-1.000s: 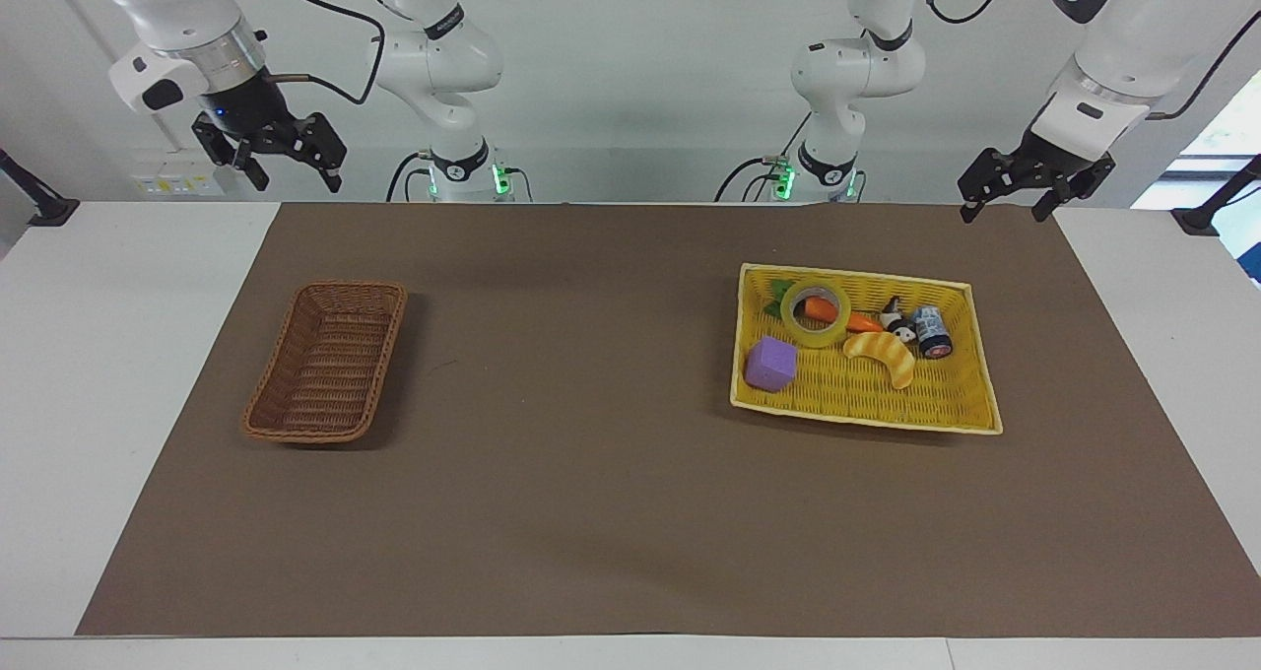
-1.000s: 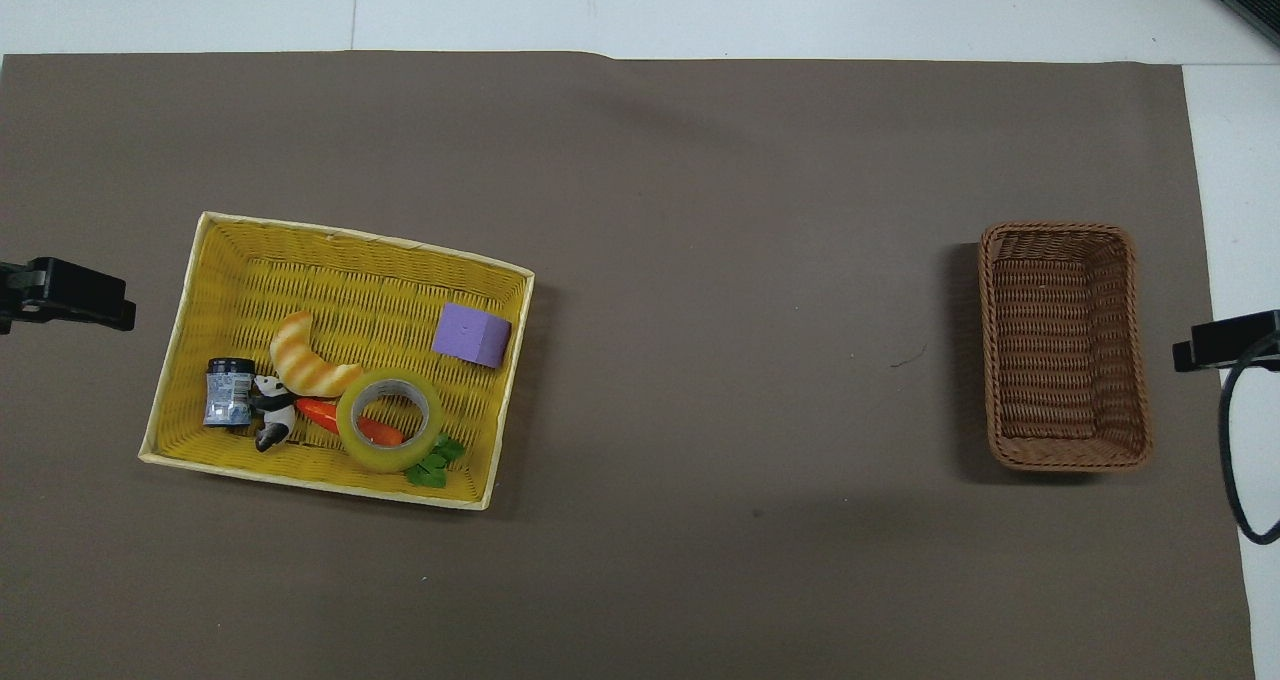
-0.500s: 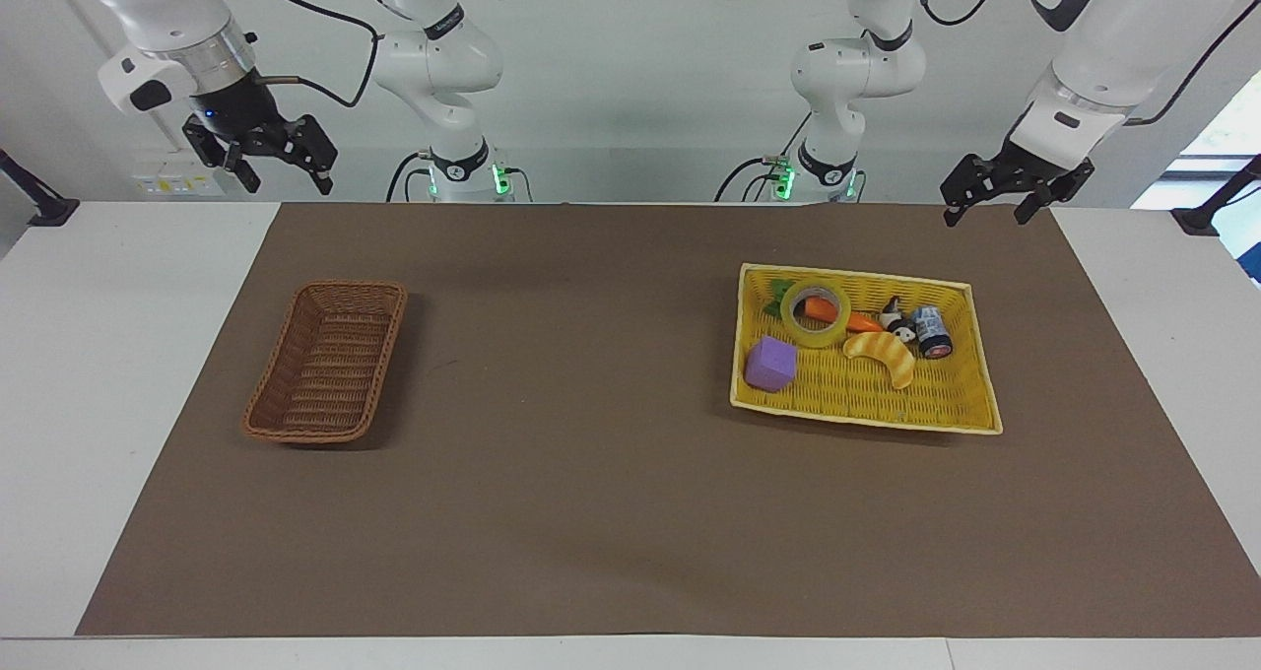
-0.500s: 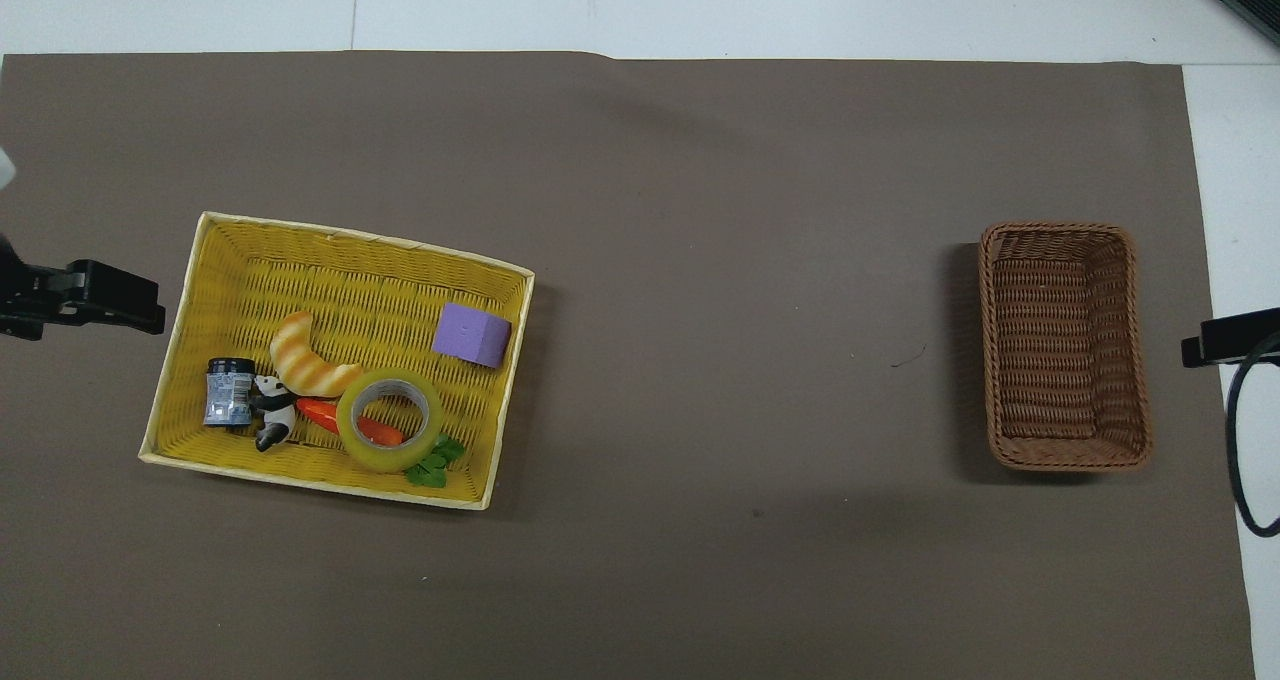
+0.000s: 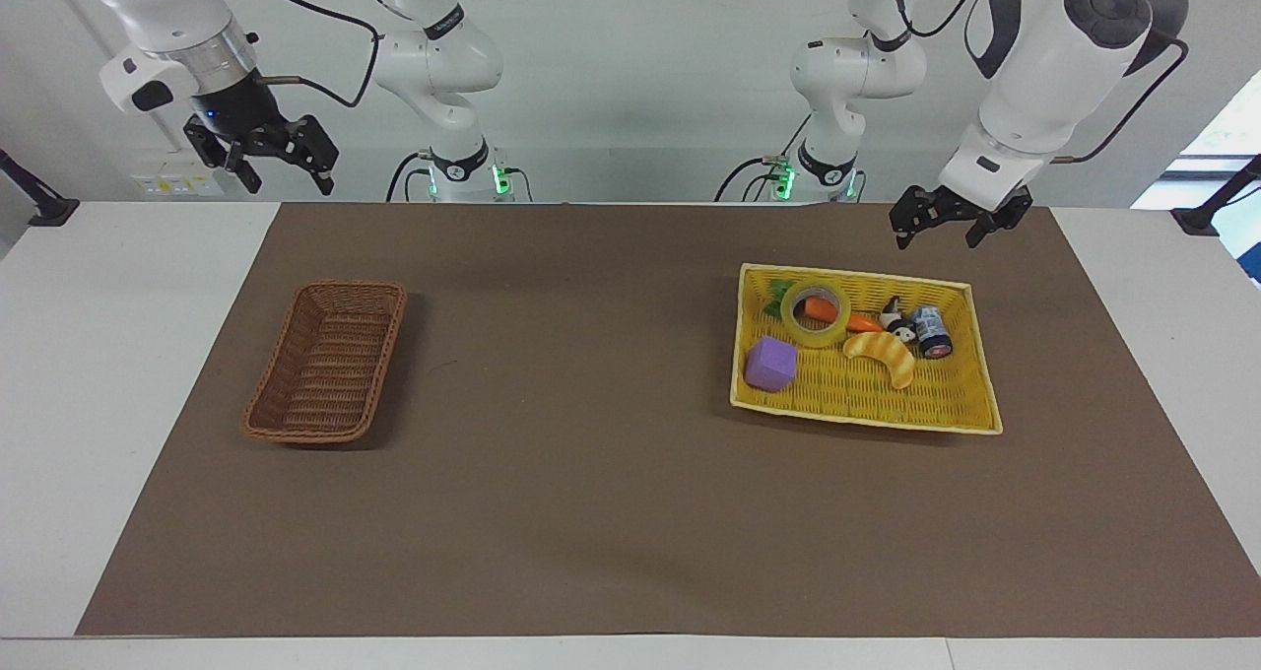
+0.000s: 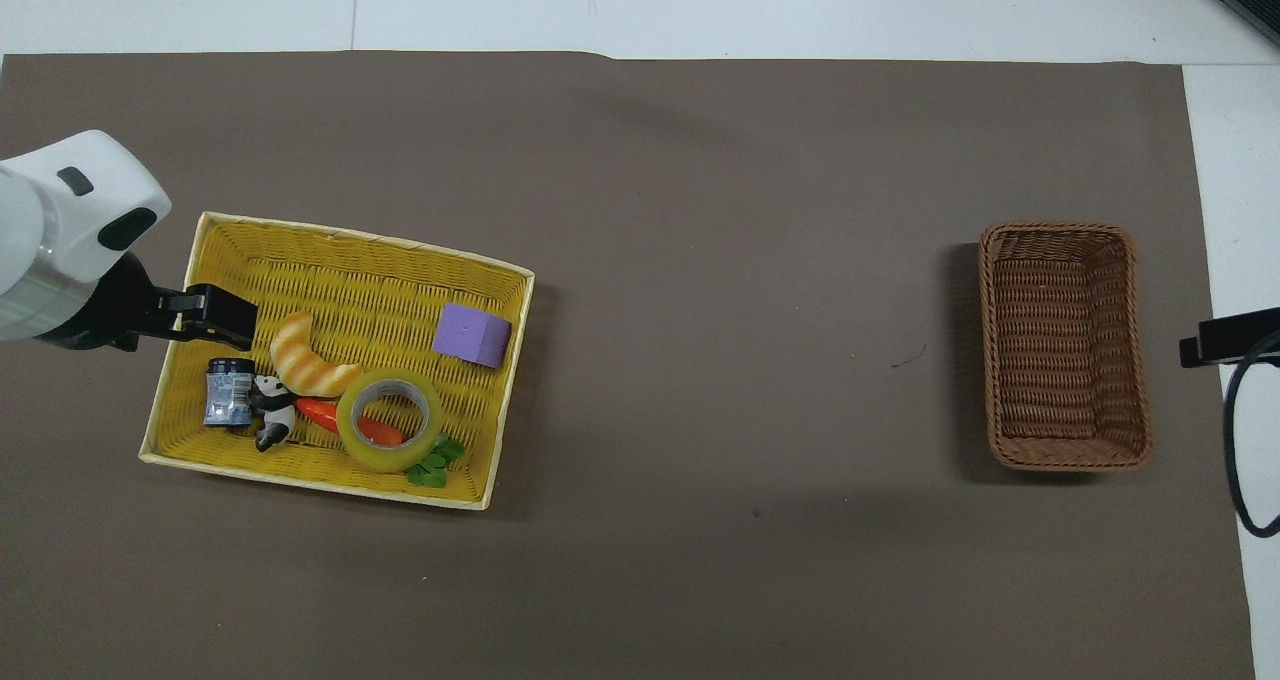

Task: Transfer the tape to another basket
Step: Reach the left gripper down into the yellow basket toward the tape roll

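Facing view, upper right of frame: left gripper (image 5: 936, 236) up in the air by the top edge of the yellow tray (image 5: 867, 394), fingers spread, holding nothing. Tape (image 5: 814, 335) lying flat in the tray's upper-left corner, hole up, with a toy carrot (image 5: 820, 307) lying under the ring. From the gripper, tape down-frame and toward frame centre.

Round roll, so no long axis to line up with. Probably best taken by one wall of the ring, though the carrot crowds the hole.

Overhead view: same gripper (image 6: 215, 320) at the tray's left end, tape (image 6: 385, 457) along the tray's lower edge.

Right gripper (image 5: 291, 172) waiting high at upper left of the facing frame, fingers apart, empty. Brown basket (image 5: 325, 365) at middle left, well apart from the tape. Left arm judged much the nearer for the pickup.
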